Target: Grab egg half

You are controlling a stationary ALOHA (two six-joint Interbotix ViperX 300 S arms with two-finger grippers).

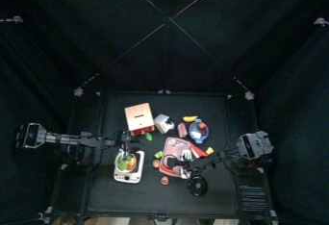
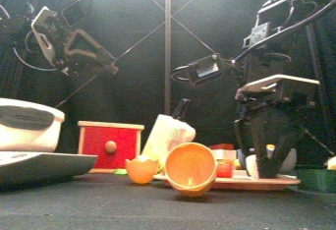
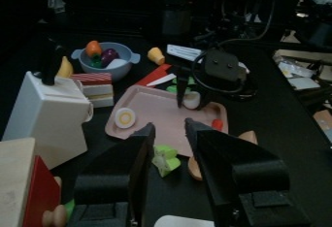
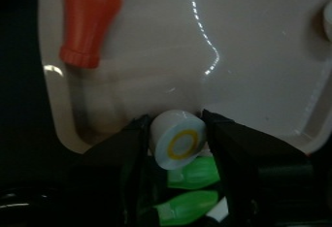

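A robot lab pen: black curtains enclose a small black table strewn with toy food.

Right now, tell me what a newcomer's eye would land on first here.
The egg half, yolk showing, sits between the right gripper jaws at the edge of the pink tray. A red bottle lies further up on that tray. In the front view an orange bowl stands tipped toward the camera at the table's near edge, beside a red box.
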